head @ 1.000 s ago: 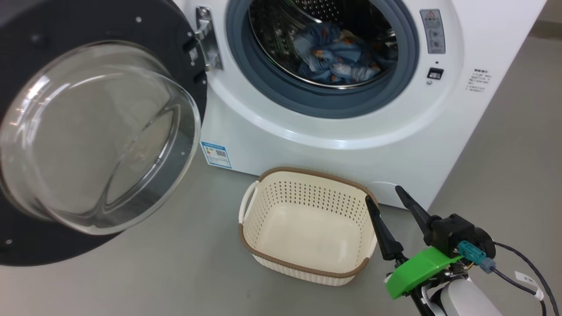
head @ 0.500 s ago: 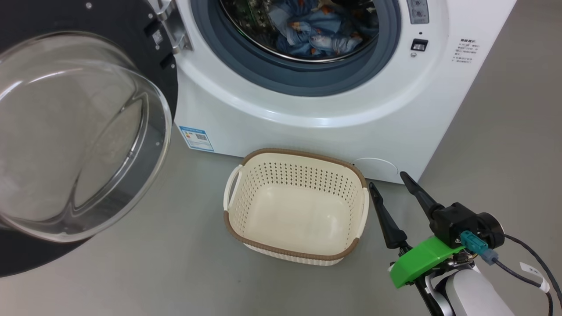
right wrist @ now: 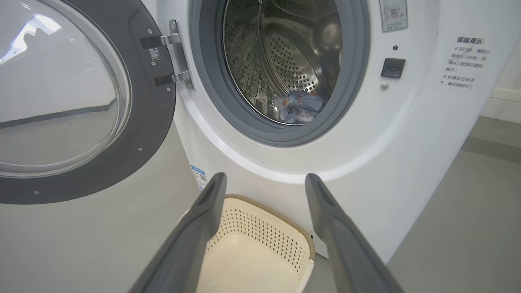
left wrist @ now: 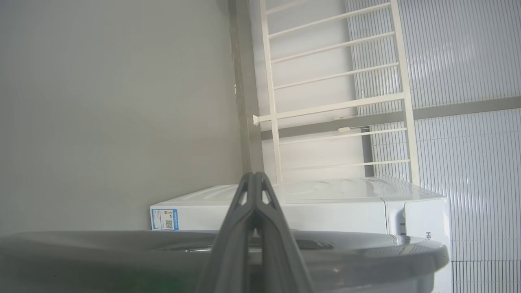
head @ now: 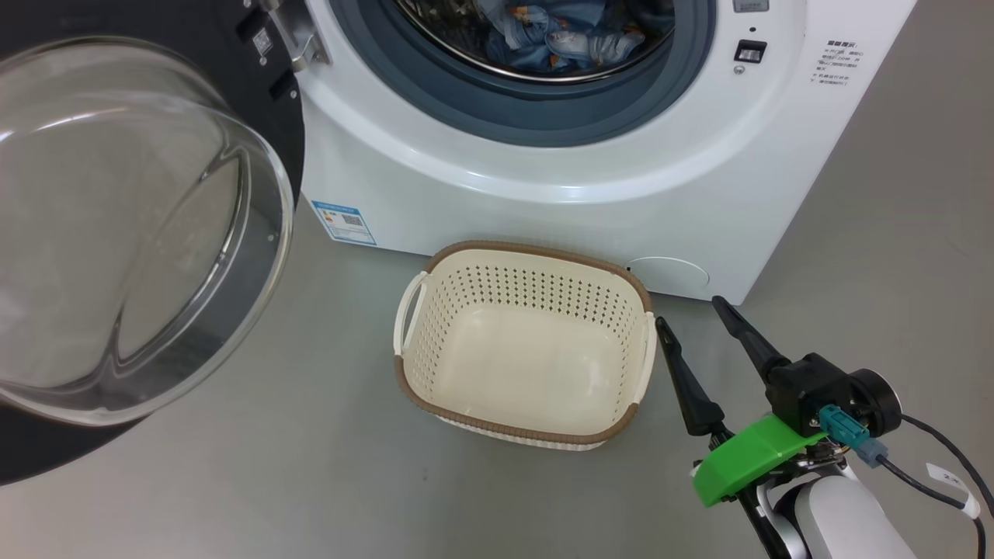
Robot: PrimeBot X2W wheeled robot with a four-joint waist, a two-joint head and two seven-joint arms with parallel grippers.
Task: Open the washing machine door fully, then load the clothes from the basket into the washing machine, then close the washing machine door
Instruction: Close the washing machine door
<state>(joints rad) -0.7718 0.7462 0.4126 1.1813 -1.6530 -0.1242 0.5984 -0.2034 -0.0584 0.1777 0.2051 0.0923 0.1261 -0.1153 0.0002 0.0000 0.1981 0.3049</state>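
My right gripper (head: 689,313), fingers spread, has the basket (head: 497,303) just beside it at nine o'clock; my left gripper (left wrist: 255,177) is pressed together.

Housing of the washing machine (head: 543,210): white, smooth, glossy, throwing back the light. Its drum (right wrist: 293,61): bright perforated steel. Its seal (head: 543,124): grey-blue rubber, matt. The washing machine door (head: 39,450): dark matt inner ring around a clear, smooth glass bowl (head: 140,233); hinge (right wrist: 177,57) of polished metal. The basket (head: 466,341): cream plastic, perforated walls, brown woven-look rim. The clothes (head: 559,39): soft printed cloth. The floor (head: 311,481): grey, smooth, dull
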